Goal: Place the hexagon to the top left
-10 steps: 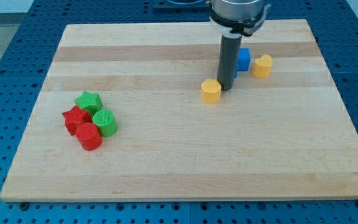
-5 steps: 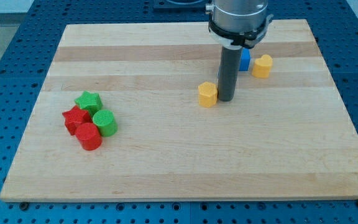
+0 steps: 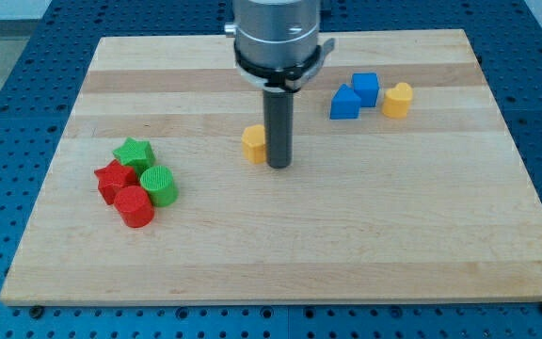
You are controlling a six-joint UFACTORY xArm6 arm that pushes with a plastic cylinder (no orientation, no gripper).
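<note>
The yellow hexagon block [image 3: 253, 144] lies on the wooden board [image 3: 280, 245] a little left of its middle. My tip [image 3: 278, 166] rests on the board right against the hexagon's right side, partly covering it. The dark rod rises from there to the arm's head at the view's top.
Two blue blocks [image 3: 344, 103] [image 3: 366, 89] and a yellow heart-like block [image 3: 397, 99] sit at the upper right. At the left a green star [image 3: 133, 152], a green cylinder [image 3: 159, 185], a red star [image 3: 114, 179] and a red cylinder [image 3: 135, 206] cluster together.
My tip has moved to the view's left and pushed the yellow hexagon leftward with it, uncovering the blue blocks. The other blocks have not moved.
</note>
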